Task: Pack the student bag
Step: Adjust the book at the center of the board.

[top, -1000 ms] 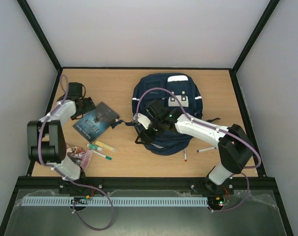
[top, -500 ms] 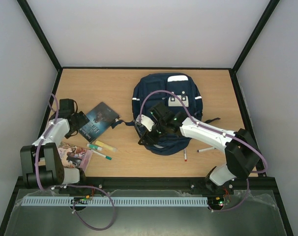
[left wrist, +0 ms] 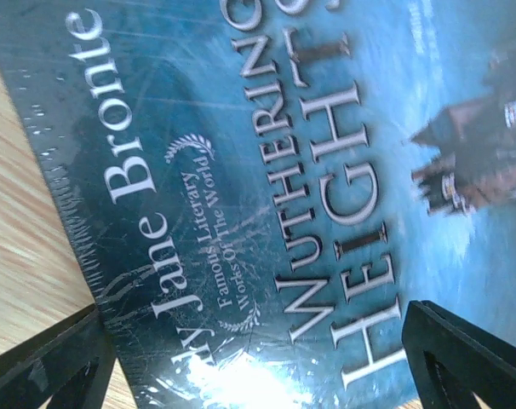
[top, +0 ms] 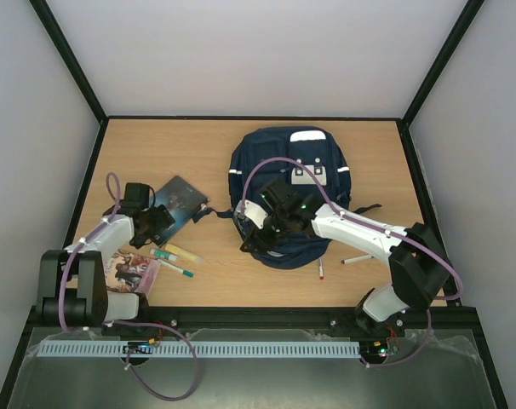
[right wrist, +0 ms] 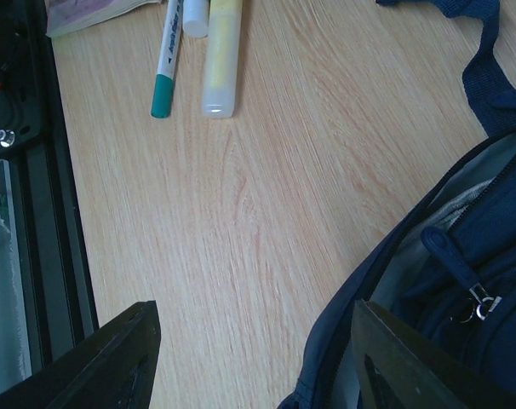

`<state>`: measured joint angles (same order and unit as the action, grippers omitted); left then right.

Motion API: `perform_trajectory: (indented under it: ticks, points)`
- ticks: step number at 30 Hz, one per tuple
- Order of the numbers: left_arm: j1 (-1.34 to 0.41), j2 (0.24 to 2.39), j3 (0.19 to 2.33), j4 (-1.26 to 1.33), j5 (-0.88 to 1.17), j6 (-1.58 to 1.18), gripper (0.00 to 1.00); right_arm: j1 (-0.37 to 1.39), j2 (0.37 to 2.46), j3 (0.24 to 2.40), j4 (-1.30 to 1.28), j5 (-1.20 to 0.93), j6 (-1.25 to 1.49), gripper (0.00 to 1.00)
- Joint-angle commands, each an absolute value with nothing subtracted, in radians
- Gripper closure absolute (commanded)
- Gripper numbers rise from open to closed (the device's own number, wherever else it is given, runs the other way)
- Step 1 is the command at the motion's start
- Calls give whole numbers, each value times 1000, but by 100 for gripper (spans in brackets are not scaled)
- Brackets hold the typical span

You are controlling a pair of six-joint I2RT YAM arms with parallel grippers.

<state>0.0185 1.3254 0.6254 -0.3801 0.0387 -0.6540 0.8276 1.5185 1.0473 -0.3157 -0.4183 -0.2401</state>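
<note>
Left gripper (top: 161, 221) released, straddling the book (top: 180, 198) at nine o'clock of the student bag (top: 283, 158); flat cover may slip on closing. Right gripper (top: 256, 233) likewise released.

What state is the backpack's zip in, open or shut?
Open: right wrist view shows the student bag with zip parted, pale lining exposed.

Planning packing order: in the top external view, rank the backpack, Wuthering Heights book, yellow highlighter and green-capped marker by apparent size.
1. student bag
2. Wuthering Heights book
3. yellow highlighter and green-capped marker: too alike to rank.
</note>
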Motion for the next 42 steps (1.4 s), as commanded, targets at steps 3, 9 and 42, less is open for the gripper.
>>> perform_trajectory:
  ticks: [3, 9, 42]
  points:
    - [-84, 1375, 669, -301, 86, -699, 7, 806, 1521, 1029, -336, -437, -258, 38]
    - [-176, 1457, 756, -282, 160, -666, 9, 792, 1519, 1026, -336, -442, -261, 38]
    - [141, 1985, 1293, -343, 395, -372, 16, 739, 2100, 1687, -344, -565, 161, 32]
